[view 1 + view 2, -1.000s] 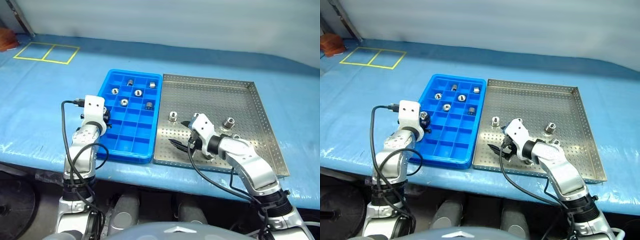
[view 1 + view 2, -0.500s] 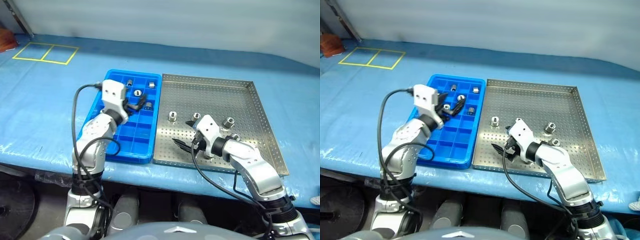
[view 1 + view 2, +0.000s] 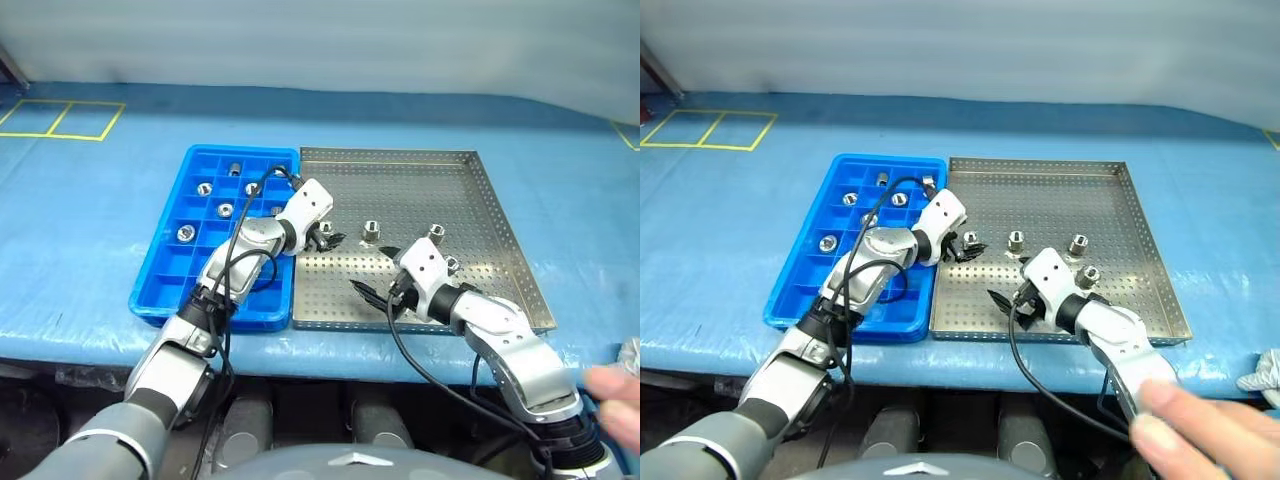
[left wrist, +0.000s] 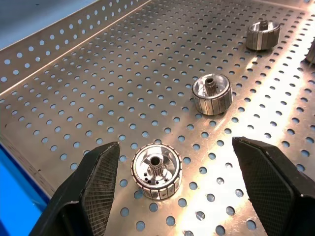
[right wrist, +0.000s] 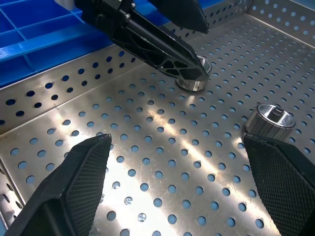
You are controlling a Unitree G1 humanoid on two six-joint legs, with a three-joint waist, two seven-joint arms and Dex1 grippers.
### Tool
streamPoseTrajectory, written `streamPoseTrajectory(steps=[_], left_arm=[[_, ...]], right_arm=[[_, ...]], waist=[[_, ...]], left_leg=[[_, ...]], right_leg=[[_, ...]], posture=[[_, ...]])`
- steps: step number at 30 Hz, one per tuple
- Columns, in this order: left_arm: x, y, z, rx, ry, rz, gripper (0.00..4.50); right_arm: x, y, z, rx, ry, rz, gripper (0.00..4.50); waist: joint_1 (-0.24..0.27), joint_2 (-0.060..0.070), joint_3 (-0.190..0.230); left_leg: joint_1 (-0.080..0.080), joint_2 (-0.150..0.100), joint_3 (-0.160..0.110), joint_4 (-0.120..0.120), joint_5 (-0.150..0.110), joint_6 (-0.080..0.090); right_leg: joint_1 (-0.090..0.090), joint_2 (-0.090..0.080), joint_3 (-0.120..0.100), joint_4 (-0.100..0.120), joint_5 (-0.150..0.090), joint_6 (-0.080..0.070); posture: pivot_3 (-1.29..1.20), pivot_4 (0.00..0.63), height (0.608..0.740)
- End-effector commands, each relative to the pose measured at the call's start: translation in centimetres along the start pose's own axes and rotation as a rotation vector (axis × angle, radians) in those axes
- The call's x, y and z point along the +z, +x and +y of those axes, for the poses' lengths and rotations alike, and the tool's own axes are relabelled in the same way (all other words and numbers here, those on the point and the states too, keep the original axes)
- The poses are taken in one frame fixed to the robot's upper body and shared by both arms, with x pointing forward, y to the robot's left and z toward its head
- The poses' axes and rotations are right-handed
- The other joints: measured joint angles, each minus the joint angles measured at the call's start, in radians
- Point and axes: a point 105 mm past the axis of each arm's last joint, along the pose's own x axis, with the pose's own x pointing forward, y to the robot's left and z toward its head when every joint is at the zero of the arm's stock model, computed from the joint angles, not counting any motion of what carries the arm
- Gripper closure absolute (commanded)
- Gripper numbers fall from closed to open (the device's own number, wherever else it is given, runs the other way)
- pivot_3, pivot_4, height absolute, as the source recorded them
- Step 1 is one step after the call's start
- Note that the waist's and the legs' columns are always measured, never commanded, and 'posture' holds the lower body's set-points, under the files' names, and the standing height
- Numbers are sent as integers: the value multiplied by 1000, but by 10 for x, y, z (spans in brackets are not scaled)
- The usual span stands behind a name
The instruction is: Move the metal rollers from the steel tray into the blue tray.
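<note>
Task judged roughly half done: about seven metal rollers lodged in compartments of the blue tray, four still standing on the steel tray. Left gripper reached across onto the steel tray, jaws spread wide and holding nothing, nearest roller sitting between them but untouched. Right gripper low over the tray's near part, jaws fully spread, empty, another roller just ahead
</note>
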Motion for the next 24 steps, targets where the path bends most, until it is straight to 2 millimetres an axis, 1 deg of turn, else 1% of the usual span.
streamPoseTrajectory(steps=[1, 5, 9, 12, 13, 19, 23, 24], left_arm=[[2, 8, 4, 28, 52, 20, 544], [-6, 14, 7, 51, 73, 82, 544], [-13, 15, 12, 84, 97, 132, 544], [-15, 14, 17, 108, 120, 152, 1081], [-16, 13, 18, 114, 128, 159, 1378], [-22, 6, 27, 143, 150, 188, 1378], [-28, 4, 28, 142, 145, 204, 1378], [-28, 4, 28, 144, 138, 201, 1567]], right_arm=[[13, -5, -2, -25, -28, -46, 0], [13, -6, -3, -32, -27, -47, 0], [13, -6, -3, -36, -28, -50, 0], [14, -5, -4, -38, -29, -53, 0], [14, -4, -3, -37, -29, -54, 0], [15, -1, -2, -31, -26, -57, 0], [15, 1, -1, -23, -28, -61, 0], [15, 1, -1, -21, -28, -61, 0]], waist=[[-5, 0, 0], [-14, 0, 0], [-23, 0, 0], [-25, 0, 0], [-26, 0, 0], [-32, 0, 0], [-39, 1, 0], [-40, 1, 0]], left_leg=[[0, 0, 0, 0, 0, 0], [0, 0, 0, 0, 0, 0], [1, 0, 0, 0, 0, 0], [2, 0, 0, 0, 0, 0], [2, 0, 0, 0, 0, 0], [2, 0, 0, 0, 0, 0], [2, 1, 0, 0, 0, 0], [2, 1, 0, 0, 0, 0]], right_leg=[[0, 0, 0, 0, 0, 0], [0, 0, 0, 1, 0, 0], [0, 0, 1, 2, 0, 0], [0, 0, 1, 3, 0, 0], [0, 0, 1, 3, 0, 0], [0, 1, 1, 4, 0, 0], [-1, 1, 1, 4, 0, 0], [-1, 1, 1, 4, 0, 0]], posture=[[11, 150, 740], [8, 150, 740], [8, 150, 740], [17, 150, 740], [17, 150, 740], [33, 150, 740], [37, 150, 740], [37, 150, 740]])
